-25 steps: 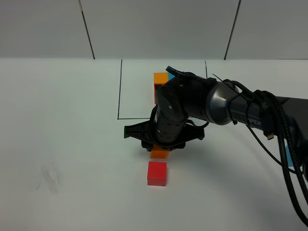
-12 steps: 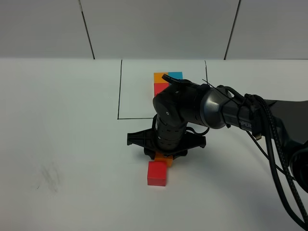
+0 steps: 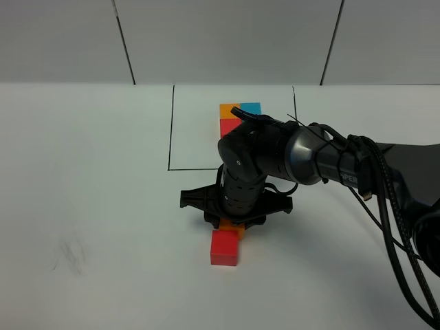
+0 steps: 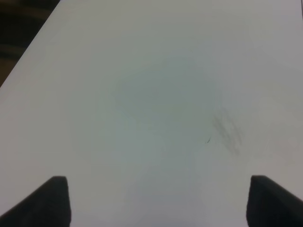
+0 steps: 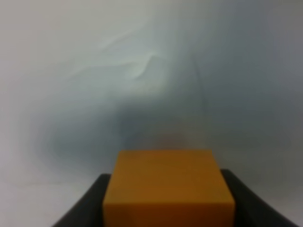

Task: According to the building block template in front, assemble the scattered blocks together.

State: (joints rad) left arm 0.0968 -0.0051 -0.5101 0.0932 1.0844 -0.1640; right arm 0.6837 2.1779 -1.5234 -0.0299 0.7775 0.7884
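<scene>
The building block template (image 3: 234,118), an orange, blue and red trio, lies inside the black drawn rectangle at the back. My right gripper (image 3: 232,227) reaches across the middle, pointing down, shut on the orange block (image 3: 239,232). That block sits low, right behind the red block (image 3: 225,249), and looks to touch it. In the right wrist view the orange block (image 5: 168,187) fills the gap between the dark fingers (image 5: 87,205). My left gripper (image 4: 161,203) is open over bare table; it does not appear in the exterior view.
The black rectangle's front line (image 3: 196,168) runs just behind the right arm. The right arm's cables (image 3: 402,234) hang along the right side. A faint grey smudge (image 3: 72,253) marks the table at the front left.
The right gripper carried the orange block toward the table's front, closing the gap to the red block. In the last half second it has barely moved. The left gripper's view has no earlier frame.
</scene>
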